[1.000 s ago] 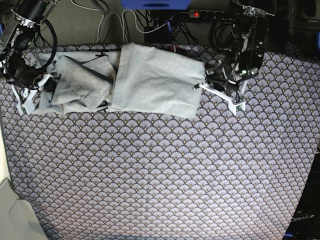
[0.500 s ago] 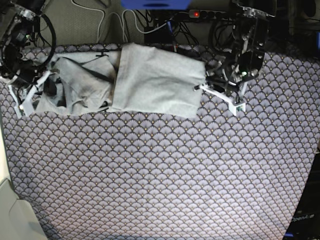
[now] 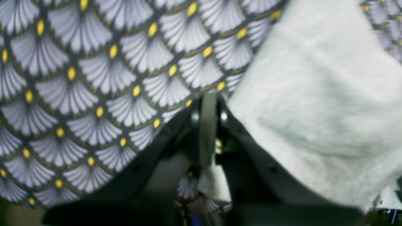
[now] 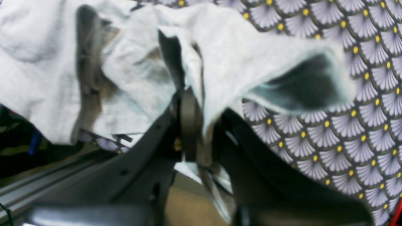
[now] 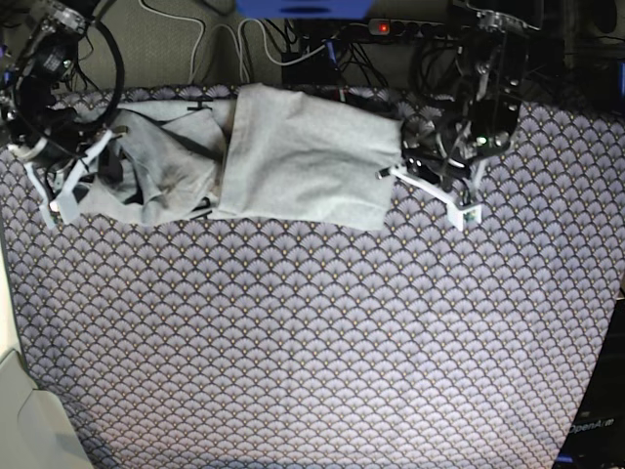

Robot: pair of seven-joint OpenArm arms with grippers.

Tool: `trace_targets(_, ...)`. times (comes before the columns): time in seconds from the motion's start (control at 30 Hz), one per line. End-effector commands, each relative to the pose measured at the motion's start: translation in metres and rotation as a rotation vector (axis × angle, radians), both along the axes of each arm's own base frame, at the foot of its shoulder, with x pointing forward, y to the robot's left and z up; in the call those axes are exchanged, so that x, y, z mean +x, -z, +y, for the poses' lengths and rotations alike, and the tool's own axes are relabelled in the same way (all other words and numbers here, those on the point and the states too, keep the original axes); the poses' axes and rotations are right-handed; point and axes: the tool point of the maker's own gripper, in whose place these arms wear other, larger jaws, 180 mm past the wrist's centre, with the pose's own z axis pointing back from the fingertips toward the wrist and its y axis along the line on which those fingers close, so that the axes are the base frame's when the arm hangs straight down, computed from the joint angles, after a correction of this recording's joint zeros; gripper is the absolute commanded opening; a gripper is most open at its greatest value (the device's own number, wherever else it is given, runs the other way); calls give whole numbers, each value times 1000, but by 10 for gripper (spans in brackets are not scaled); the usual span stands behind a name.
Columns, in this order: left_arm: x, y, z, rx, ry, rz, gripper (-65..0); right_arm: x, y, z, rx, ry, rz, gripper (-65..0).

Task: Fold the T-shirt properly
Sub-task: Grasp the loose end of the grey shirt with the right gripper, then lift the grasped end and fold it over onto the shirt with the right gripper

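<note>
The light-grey T-shirt [image 5: 303, 156] lies along the far edge of the scallop-patterned tablecloth [image 5: 312, 342], its right part folded flat and its left part rumpled and lifted. My right gripper [image 5: 101, 158] is at the shirt's left end. In the right wrist view it [image 4: 191, 103] is shut on a raised fold of the T-shirt [image 4: 132, 72], with cloth running down between the fingers. My left gripper [image 5: 387, 171] sits at the shirt's right edge. The left wrist view shows it [image 3: 207, 102] shut, its tips above the tablecloth [image 3: 94, 78] just beside the T-shirt [image 3: 314, 94] hem.
Behind the table's far edge hang cables and a power strip [image 5: 381, 27] with a red light. A pale object [image 5: 24, 420] sits at the near left corner. Dark equipment [image 5: 596, 430] stands at the near right.
My right gripper has moved up and to the right with the shirt's left end, bringing it toward the middle. The left gripper has stayed beside the right edge.
</note>
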Motion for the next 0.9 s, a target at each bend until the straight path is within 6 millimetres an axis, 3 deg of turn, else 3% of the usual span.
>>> trace_targets(0.0,5,-9,4,11,1,-34,-647,11,-16,7,6,-27,-70,-650)
trace_targets(0.27,-1,-7,16,41,5,-26,-647,15,-14,32,28,-101,-68,-650)
trace_targets(0.5,-3,-9,44,56,-83,-27,-647,17,-12,58,52,-180,-63,-650)
trace_targets(0.6,-1,-17,45,56,-82,-53,-647,22,-15,61,52,-191,-77,-650)
trace_targets(0.87,2,-24,43,54,-76,-75,-647,31,-20,102,113,-275,-103,-650)
